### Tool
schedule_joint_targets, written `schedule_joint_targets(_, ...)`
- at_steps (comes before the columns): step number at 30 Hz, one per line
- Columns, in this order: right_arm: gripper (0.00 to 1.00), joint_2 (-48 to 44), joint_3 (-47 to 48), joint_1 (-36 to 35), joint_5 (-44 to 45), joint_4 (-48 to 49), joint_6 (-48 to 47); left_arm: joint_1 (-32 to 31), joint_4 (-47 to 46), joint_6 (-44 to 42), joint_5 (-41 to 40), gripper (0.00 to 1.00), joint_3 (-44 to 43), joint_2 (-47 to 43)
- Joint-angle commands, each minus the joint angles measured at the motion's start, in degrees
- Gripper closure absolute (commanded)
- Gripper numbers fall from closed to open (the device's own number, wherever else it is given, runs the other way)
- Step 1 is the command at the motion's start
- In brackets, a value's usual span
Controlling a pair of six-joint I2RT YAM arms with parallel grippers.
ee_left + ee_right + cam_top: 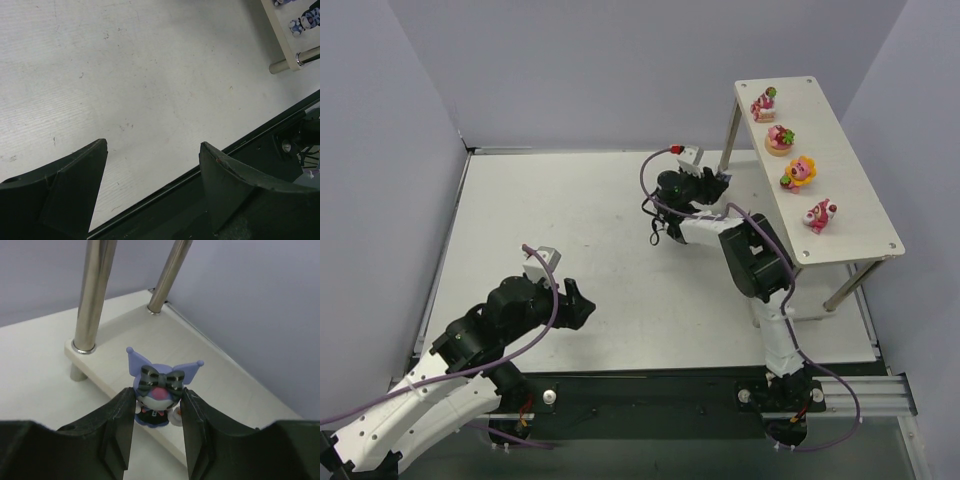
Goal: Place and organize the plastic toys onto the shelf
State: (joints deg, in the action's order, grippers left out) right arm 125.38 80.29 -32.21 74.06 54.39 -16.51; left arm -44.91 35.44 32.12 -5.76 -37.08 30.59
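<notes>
Tabletop (125,75) under left jaws, apart; right jaws clamp purple figurine (159,390) at shelf (212,385) edge.

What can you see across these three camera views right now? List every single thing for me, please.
shelf: one, off-white with metal legs, on the table's right side
bright toys: four, pink, red and orange, in a row on the shelf's top board
purple toy: one, blue-purple with a striped bow, at the lower board's far end
other blue-purple toys: one clear and a second cut off by the frame edge, at the lower board's near end
table: one, white
walls: pale grey-lilac, around the table
left arm: black and white, its left claw open over bare table
right arm: black and white, its right claw closed on the purple toy
</notes>
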Motion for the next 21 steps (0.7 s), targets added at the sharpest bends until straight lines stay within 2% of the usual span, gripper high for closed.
schedule_joint_targets(1,1.00,9.77,11.35,0.03,8.01,40.58,-35.12,0.26,0.06,-1.00,-1.71,0.16,-2.73,-0.97)
schedule_joint_targets(3,1.00,12.86,14.53,0.39,8.99,40.71,-38.51,0.26,0.07,-1.36,-1.62,0.16,-2.65,-1.23)
schedule_joint_targets(6,1.00,12.17,12.61,0.39,8.29,40.53,-35.61,0.34,0.50,-1.36,-1.62,0.16,-2.56,-1.23)
schedule_joint_targets(17,1.00,13.31,14.63,2.41,7.76,40.71,-38.16,0.26,0.59,-1.27,-1.10,0.16,-2.03,-1.50)
schedule_joint_targets(21,1.00,13.22,14.81,3.55,8.90,40.71,-34.74,0.26,0.42,-1.27,-1.10,0.16,-2.03,-0.80)
